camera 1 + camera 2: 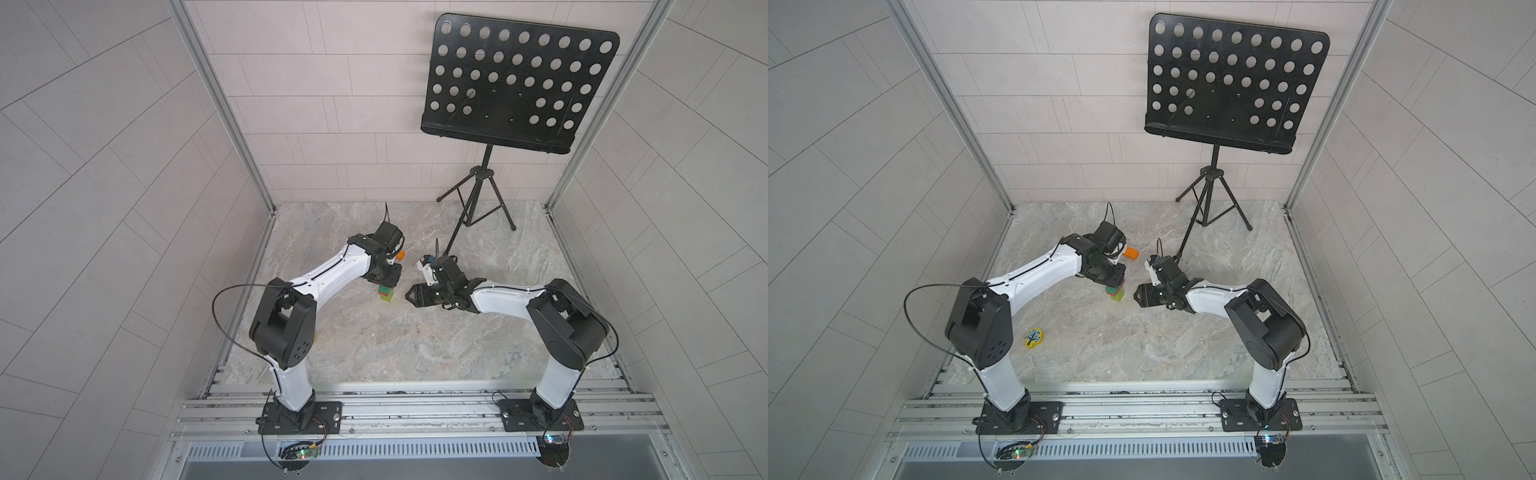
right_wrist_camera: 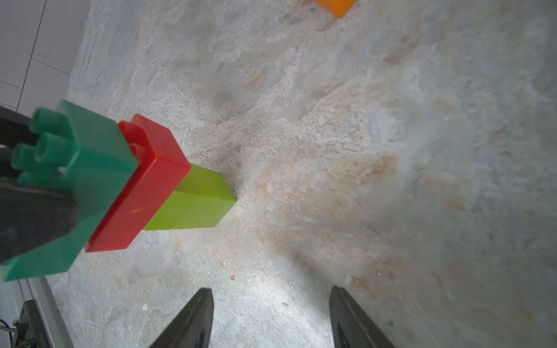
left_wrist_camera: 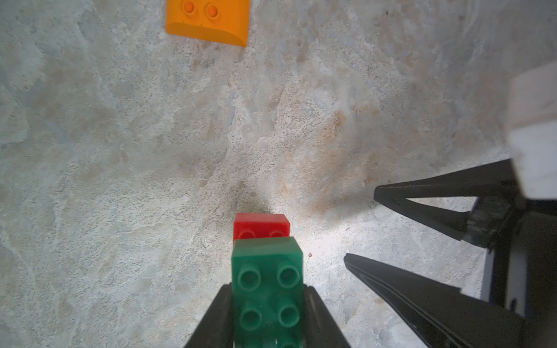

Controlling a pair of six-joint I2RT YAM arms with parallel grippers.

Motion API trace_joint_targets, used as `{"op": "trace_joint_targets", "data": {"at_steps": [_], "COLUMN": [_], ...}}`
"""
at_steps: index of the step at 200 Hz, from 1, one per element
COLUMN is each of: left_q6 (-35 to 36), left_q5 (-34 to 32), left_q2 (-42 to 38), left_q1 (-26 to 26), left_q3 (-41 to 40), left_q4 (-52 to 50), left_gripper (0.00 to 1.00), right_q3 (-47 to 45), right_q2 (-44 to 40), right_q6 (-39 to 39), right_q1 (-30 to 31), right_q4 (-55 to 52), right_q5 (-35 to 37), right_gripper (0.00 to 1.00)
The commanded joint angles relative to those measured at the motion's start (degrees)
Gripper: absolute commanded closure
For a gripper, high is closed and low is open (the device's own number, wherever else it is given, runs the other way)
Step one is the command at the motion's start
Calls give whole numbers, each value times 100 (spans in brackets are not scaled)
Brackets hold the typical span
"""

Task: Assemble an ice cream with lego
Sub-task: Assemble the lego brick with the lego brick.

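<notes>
right gripper (image 2: 271,296) gaped empty, left gripper (image 3: 268,290) pinched dark green brick (image 2: 99,168) onto the red-on-lime stack (image 2: 187,205) — orange brick (image 3: 208,22), at one o'clock, was unplaced.

This is a robotics lab test cell. A left arm (image 1: 328,270) and a right arm (image 1: 498,297) are bolted to aluminium rails (image 1: 415,409). Aluminium corner posts (image 1: 223,104) and grey panel walls enclose a marble-patterned tabletop (image 1: 415,340). A circuit board (image 1: 307,455) with lit LEDs sits by one arm base. A black perforated music stand (image 1: 503,112) stands at the back.

White arm links (image 1: 332,268), black joints (image 1: 282,328), looping cables (image 1: 245,285), pointed black right claw (image 2: 269,290)
</notes>
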Motion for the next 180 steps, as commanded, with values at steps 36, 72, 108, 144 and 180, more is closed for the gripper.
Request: {"op": "trace_joint_targets", "data": {"at_steps": [36, 72, 108, 144, 180], "left_q6": [189, 481, 584, 690, 657], "left_q5": [-8, 44, 56, 286, 248], "left_q2": [-223, -183, -232, -270, -249], "left_q1": [-31, -18, 16, 34, 77], "left_q3": [-127, -76, -100, -82, -82], "left_q4": [-55, -101, -70, -3, -43], "left_gripper": [100, 100, 100, 100, 100], "right_q3": [137, 189, 216, 242, 260], "right_q2": [94, 148, 148, 165, 173], "right_q6": [-139, -177, -204, -230, -242], "right_q1": [79, 114, 133, 158, 158], "right_q4": [-205, -252, -270, -287, -316], "right_q5": [7, -47, -77, -104, -123], "right_gripper": [34, 34, 34, 34, 34]}}
